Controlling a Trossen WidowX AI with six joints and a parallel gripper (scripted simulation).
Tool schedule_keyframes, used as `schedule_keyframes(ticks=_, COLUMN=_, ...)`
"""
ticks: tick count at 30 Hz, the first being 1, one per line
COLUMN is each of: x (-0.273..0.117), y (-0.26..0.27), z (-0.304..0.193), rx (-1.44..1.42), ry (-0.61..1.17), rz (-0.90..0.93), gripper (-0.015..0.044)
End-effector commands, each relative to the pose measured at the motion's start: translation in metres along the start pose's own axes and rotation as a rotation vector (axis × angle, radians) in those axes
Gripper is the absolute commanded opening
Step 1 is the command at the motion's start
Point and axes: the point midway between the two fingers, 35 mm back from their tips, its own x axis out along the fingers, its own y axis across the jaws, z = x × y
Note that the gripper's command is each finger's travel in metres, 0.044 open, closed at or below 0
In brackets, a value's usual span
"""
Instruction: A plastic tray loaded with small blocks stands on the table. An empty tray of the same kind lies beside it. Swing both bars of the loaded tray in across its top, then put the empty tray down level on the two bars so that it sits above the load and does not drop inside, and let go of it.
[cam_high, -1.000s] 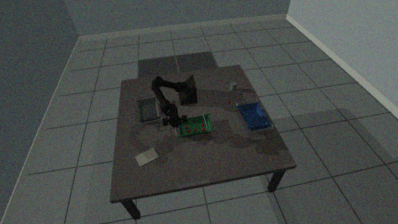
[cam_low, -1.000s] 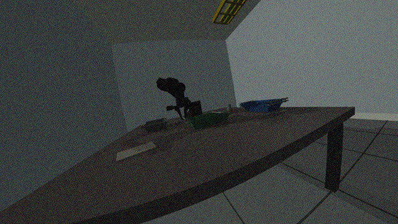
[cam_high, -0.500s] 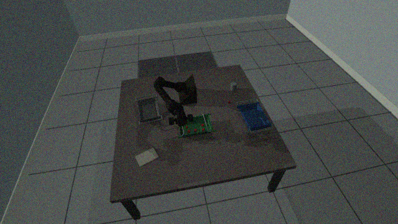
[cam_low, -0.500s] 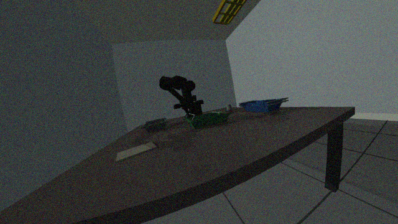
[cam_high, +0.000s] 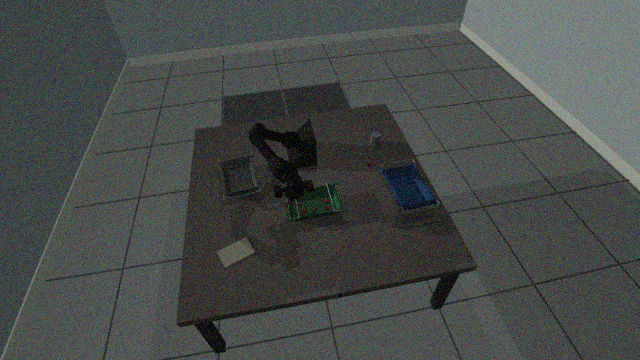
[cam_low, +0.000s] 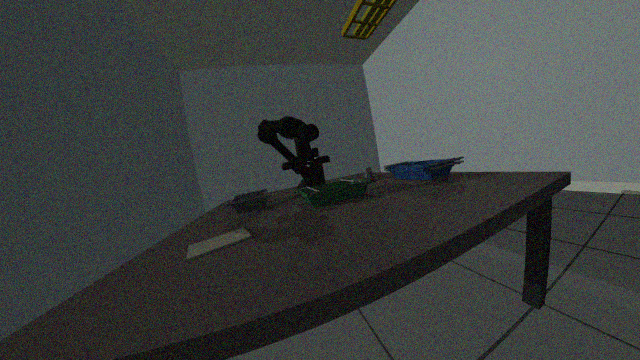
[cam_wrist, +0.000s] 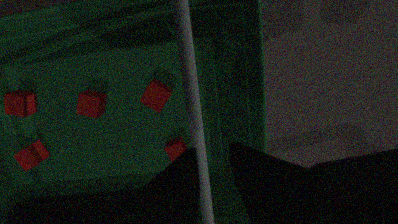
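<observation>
So the loaded green tray (cam_high: 337, 196) (cam_low: 337, 195) (cam_wrist: 115, 135) sits mid-table, a bar (cam_high: 298, 210) (cam_low: 312, 189) (cam_wrist: 192, 85) across it between the gripper's (cam_high: 299, 192) (cam_low: 304, 179) (cam_wrist: 214, 147) slightly spread fingers. From above, blue tray's (cam_high: 404, 186) (cam_low: 417, 170) at 3 o'clock, grey one's (cam_high: 240, 176) (cam_low: 250, 201) at 10.

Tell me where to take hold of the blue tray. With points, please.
Probably the long wall (cam_high: 392, 189) of the blue tray (cam_high: 407, 187) (cam_low: 417, 171) facing the arm (cam_high: 272, 157) (cam_low: 285, 150), near mid-length, from above: the open top admits one finger inside, and the bars (cam_high: 399, 162) lie toward the short ends.
</observation>
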Motion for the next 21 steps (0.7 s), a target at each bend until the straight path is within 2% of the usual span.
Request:
schedule_keyframes(ticks=1, x=-0.0128, y=-0.0033, z=0.001, rx=0.01, ry=-0.004, rz=-0.002, gripper=0.0083)
schedule_keyframes(ticks=2, x=-0.0044, y=-0.0004, z=0.0007, rx=0.001, ry=-0.005, rz=0.0, gripper=0.0083)
schedule_keyframes(ticks=21, x=-0.0044, y=-0.0004, z=0.0007, rx=0.001, ry=-0.005, rz=0.0, gripper=0.0083)
